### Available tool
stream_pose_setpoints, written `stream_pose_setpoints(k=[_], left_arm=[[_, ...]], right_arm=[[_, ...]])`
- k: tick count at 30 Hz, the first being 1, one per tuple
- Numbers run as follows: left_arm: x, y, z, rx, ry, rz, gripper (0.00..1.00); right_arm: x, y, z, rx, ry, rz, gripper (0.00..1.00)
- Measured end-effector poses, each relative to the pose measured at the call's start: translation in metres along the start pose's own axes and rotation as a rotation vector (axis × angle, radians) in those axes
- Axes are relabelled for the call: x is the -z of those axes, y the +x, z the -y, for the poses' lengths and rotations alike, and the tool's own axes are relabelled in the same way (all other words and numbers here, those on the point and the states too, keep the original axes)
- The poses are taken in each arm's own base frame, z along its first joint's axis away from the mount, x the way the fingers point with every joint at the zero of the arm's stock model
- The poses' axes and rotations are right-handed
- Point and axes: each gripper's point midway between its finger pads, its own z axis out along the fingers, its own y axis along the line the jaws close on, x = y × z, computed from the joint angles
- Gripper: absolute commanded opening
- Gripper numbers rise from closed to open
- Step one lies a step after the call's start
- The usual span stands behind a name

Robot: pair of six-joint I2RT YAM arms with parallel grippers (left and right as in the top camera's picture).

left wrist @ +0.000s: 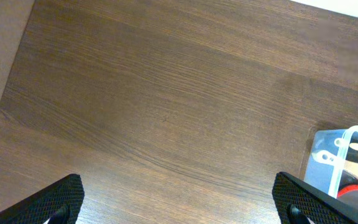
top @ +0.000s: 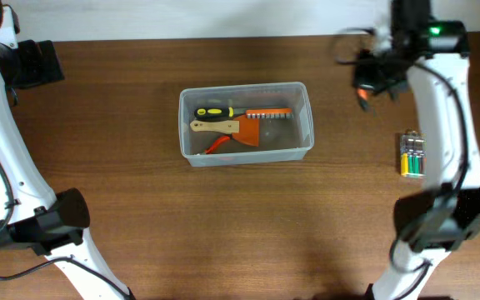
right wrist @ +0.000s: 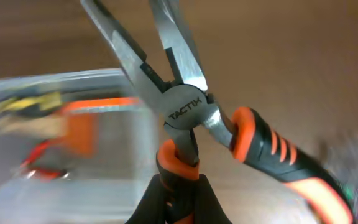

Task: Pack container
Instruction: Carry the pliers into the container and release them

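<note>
Left claw: in the left wrist view its two black fingertips sit in the lower corners of the frame, wide apart, with only bare wood between them; from overhead it is a dark shape at the upper left
Table: brown wood in all three views
Container: middle of the overhead frame, lying flat on the table, long side left to right; the left wrist view catches only one rounded corner at its right edge, well apart from that claw; the right wrist view shows it as a blur at the left
Inside the container: overhead alone shows this clearly, a yellow-and-black screwdriver, a wooden-handled scraper and an orange strip
Pliers: only the right wrist view shows the TACTIX mark, the spread orange-and-black handles and the steel jaws pointing to the top of the frame
Right claw: clamped on the lower handle of the pliers; overhead it hangs at the upper right, right of the container and apart from it
Bit case: far right on the table, seen clearly only from overhead
</note>
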Motion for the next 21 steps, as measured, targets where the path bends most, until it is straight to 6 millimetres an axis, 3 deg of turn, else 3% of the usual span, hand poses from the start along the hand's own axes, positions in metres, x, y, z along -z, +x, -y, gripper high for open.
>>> stream_pose_setpoints(k=[3, 6, 8, 10, 12, 15, 18, 21], left_arm=[[0.000, 0.000, 0.000, 0.000, 0.000, 0.000, 0.99], [0.000, 0.000, 0.000, 0.000, 0.000, 0.000, 0.99], [0.000, 0.000, 0.000, 0.000, 0.000, 0.000, 0.99], [0.000, 0.000, 0.000, 0.000, 0.000, 0.000, 0.99], [0.000, 0.000, 0.000, 0.000, 0.000, 0.000, 0.99], [0.000, 0.000, 0.000, 0.000, 0.000, 0.000, 0.99], [0.000, 0.000, 0.000, 0.000, 0.000, 0.000, 0.99], [0.000, 0.000, 0.000, 0.000, 0.000, 0.000, 0.99]], right_arm=[[0.014, 0.007, -0.077, 0.279, -0.085, 0.034, 0.04], [0.004, 0.033, -0.145, 0.562, -0.167, 0.003, 0.04], [-0.012, 0.052, -0.176, 0.738, -0.204, -0.029, 0.04], [-0.034, 0.071, -0.195, 0.898, -0.228, -0.076, 0.04], [-0.058, 0.088, -0.204, 1.014, -0.241, -0.130, 0.04], [-0.100, 0.106, -0.201, 1.124, -0.225, -0.218, 0.04], [-0.138, 0.117, -0.187, 1.160, -0.203, -0.306, 0.04], [-0.161, 0.125, -0.167, 1.152, -0.185, -0.385, 0.06]])
